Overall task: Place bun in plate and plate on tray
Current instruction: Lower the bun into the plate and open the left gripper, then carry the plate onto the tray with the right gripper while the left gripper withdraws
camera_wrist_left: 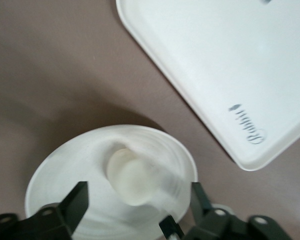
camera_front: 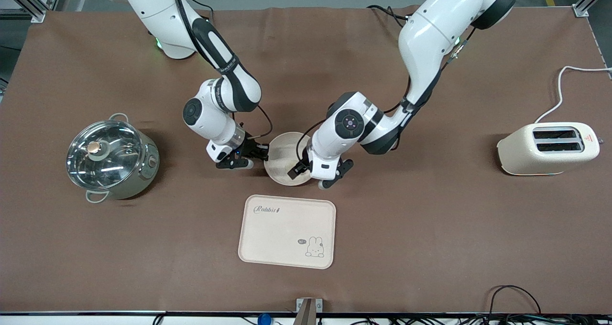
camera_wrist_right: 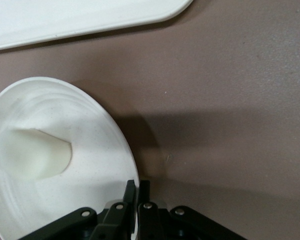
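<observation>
Right claw clenched on plate rim, bun inside; left claw wide over plate.

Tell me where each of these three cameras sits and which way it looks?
Front view: high across the table, facing both arms; it shows the plate, tray, pot and toaster.
Left wrist view: on the left arm's wrist, looking down past the open left gripper at the bun in the plate.
Right wrist view: on the right arm's wrist, looking down at the right gripper pinching the plate's rim.
All three share the plate and the tray; both wrist views show the bun.
</observation>
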You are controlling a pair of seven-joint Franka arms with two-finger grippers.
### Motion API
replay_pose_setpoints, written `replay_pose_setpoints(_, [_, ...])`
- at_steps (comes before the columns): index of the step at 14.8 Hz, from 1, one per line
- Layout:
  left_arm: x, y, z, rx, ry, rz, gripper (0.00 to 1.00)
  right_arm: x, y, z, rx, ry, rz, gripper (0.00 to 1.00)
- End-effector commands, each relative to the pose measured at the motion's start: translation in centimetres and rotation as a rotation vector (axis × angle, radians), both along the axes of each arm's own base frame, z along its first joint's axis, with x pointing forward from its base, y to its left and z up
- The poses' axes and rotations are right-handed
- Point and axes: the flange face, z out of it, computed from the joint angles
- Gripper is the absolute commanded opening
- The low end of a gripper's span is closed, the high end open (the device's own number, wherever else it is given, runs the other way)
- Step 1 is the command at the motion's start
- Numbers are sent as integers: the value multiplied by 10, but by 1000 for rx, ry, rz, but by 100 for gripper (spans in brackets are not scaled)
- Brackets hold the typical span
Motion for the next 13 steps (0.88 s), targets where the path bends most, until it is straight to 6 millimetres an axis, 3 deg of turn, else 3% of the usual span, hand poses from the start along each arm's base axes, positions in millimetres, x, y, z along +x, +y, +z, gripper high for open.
replay_pose_setpoints(1, [8,14,56,67,-29,-16,100,9,-2,17,31,-17,-15,0])
replay_pose_setpoints(2, [13,24,82,98,-56,-22,100,15,1,39,58,-28,-18,0])
replay_pose_setpoints(4, [31,68,131,176,-106,-28,100,28,10,67,110,-7,-46,0])
replay_pose_setpoints(7, [47,147,194,274,-115,-160,100,64,19,105,157,-22,-23,0])
replay_pose_setpoints(11, [54,266,271,360,-119,-309,100,150,10,111,50,7,113,0])
replay_pose_setpoints(13, [49,313,308,387,-146,-381,100,181,11,108,-48,13,111,0])
